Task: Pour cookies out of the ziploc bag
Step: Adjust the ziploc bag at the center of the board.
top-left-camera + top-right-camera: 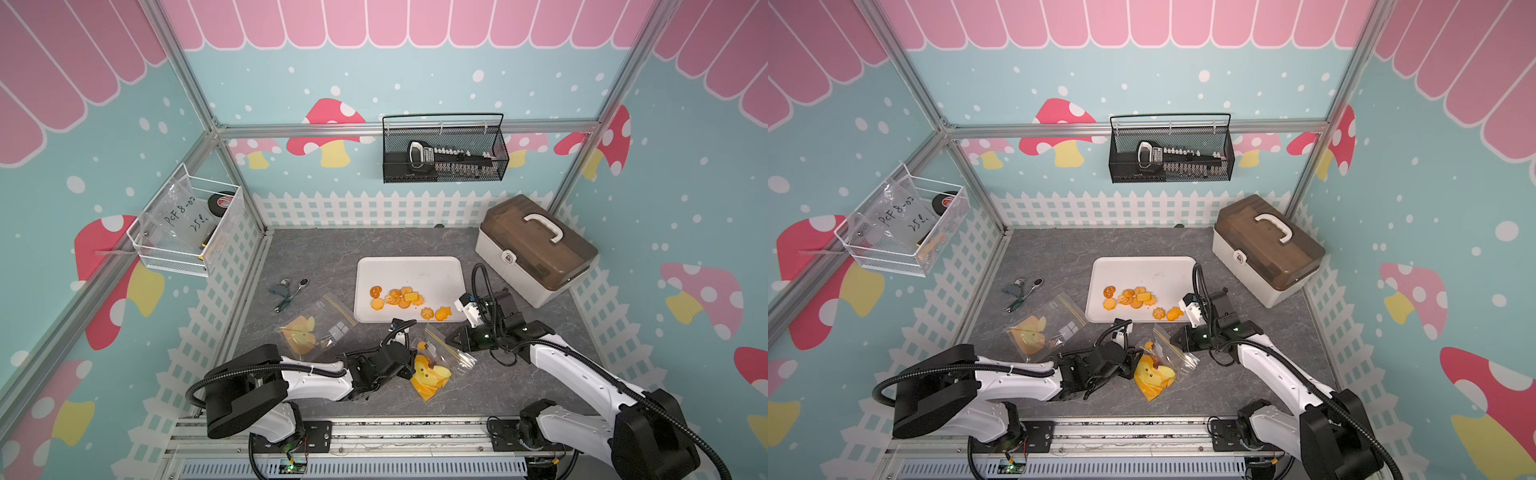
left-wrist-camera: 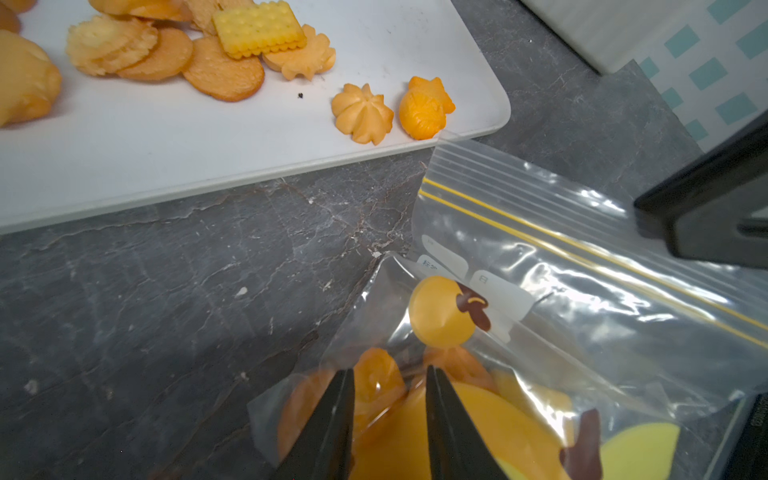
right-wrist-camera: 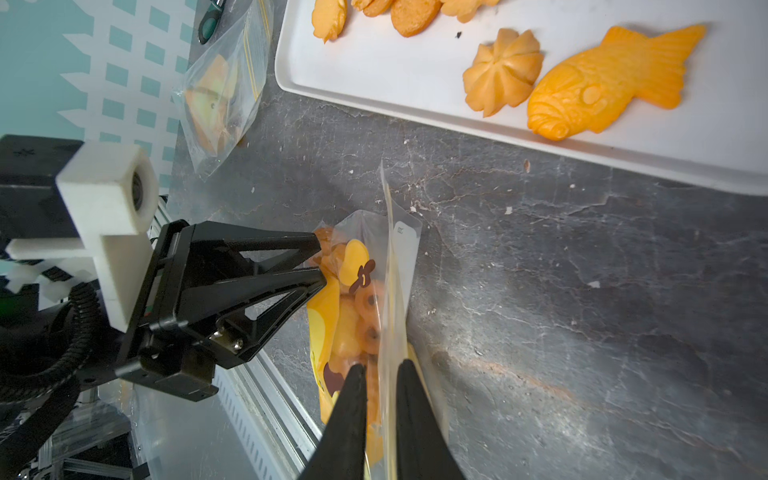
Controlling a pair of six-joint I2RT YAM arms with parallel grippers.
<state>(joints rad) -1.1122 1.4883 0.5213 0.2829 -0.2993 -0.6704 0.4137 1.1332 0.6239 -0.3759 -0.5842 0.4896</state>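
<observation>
1. Left jaws pinch the bottom of the ziploc bag (image 1: pixel 434 376); right jaws clamp its mouth edge.
2. We see some cookies (image 3: pixel 353 320) inside, between both jaws, and others on the tray (image 1: pixel 419 272).

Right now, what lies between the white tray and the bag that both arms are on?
Only bare grey table with a few pale crumbs, between the tray and the bag; the left wrist view shows it.
</observation>
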